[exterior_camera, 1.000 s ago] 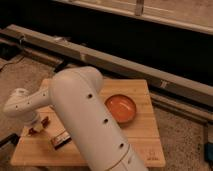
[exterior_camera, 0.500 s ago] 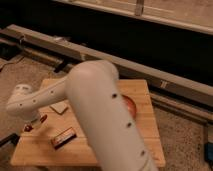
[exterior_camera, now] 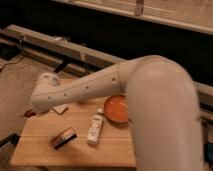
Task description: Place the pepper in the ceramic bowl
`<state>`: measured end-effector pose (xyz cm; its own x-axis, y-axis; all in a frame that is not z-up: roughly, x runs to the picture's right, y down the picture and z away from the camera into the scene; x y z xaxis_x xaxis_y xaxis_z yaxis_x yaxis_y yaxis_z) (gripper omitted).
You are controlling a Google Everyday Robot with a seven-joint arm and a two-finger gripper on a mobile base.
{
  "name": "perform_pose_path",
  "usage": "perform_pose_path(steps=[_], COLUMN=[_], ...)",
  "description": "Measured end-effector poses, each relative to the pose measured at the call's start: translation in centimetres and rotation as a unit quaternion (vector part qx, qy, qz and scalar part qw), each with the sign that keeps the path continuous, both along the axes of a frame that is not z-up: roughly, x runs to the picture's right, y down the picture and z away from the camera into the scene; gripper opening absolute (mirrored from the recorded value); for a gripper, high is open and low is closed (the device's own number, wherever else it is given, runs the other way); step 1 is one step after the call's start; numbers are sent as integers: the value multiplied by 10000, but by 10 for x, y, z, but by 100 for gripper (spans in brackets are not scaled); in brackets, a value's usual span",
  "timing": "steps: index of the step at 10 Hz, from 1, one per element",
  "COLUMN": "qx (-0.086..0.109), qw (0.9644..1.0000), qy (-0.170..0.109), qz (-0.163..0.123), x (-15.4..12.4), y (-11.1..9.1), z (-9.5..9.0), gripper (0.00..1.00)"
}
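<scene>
Pepper (exterior_camera: 28, 114) shows as a small dark red sliver, lying roughly level, at the left edge of the wooden table (exterior_camera: 75, 150). It sits right at the gripper (exterior_camera: 34, 111) under the white wrist (whether it is gripped, we cannot tell). We see the ceramic bowl (exterior_camera: 117, 107) well off to the right.

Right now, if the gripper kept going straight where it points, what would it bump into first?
The gripper hangs by the wooden table's left edge, pointing down. It would likely hit the table edge first; depth is unclear, so it might slip past to the floor.
</scene>
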<state>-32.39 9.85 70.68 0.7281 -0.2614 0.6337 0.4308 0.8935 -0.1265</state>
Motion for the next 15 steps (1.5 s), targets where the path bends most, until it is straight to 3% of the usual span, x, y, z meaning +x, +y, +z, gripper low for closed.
perform_pose_path(steps=[1,4,5,6,8,11,15], qx=[-32,-274,-435,-506,-510,-502,-548], qw=[9995,9933,9875,9844,9760,9678,9611], qy=[-159,-494,-635,-694,-895,-918,-836], qz=[270,1006,1375,1538,1919,2291,2575], x=[10,33,41,45,49,57,67], y=[-14,-47,-59,-64,-75,-87,-101], z=[4,32,46,52,54,60,81], gripper=[0,0,0,0,0,0,0])
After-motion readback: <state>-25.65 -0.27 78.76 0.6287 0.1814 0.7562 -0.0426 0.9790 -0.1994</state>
